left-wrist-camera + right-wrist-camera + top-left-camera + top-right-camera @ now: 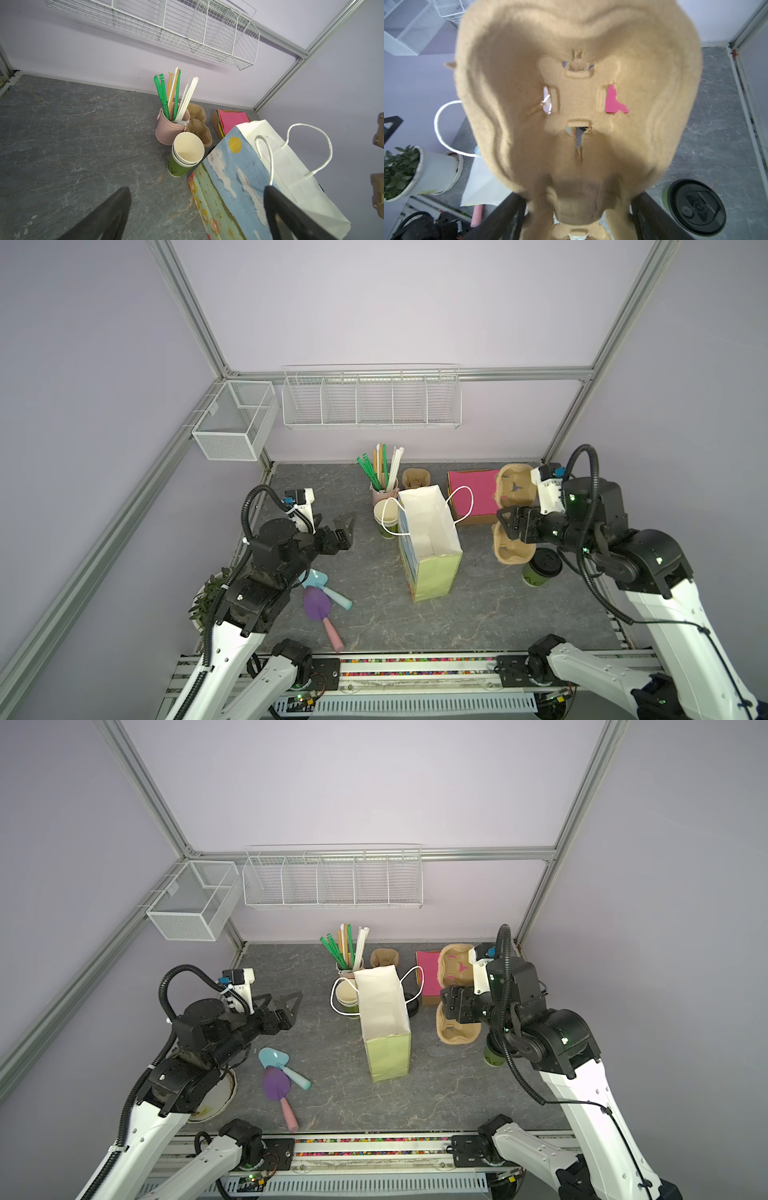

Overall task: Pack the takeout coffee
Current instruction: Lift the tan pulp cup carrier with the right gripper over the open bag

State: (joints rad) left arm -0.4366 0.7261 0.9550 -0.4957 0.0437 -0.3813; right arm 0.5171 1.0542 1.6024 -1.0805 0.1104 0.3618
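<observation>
The takeout coffee (pixel 542 568), a green cup under a black sip lid, stands on the table at the right, close under my right arm; the right wrist view shows its lid (pixel 695 207). My right gripper (pixel 508 523) (pixel 577 197) is shut on the narrow waist of a brown pulp cup carrier (pixel 515 485) (pixel 577 97), holding it tilted just left of the coffee. A white paper bag (pixel 432 568) (pixel 239 176) with a printed side stands upright and open-topped in the middle. My left gripper (pixel 347 526) (pixel 197 190) hangs open and empty to the bag's left.
Behind the bag stand stacked lidless green cups (pixel 385 522), a pink bucket of straws (pixel 384 485), a second carrier (pixel 415 477) and a box of pink napkins (pixel 473 493). Toy shovels (pixel 320 601) and a potted plant (pixel 208 601) lie near the left arm. Wire baskets (pixel 370 402) hang on the back wall.
</observation>
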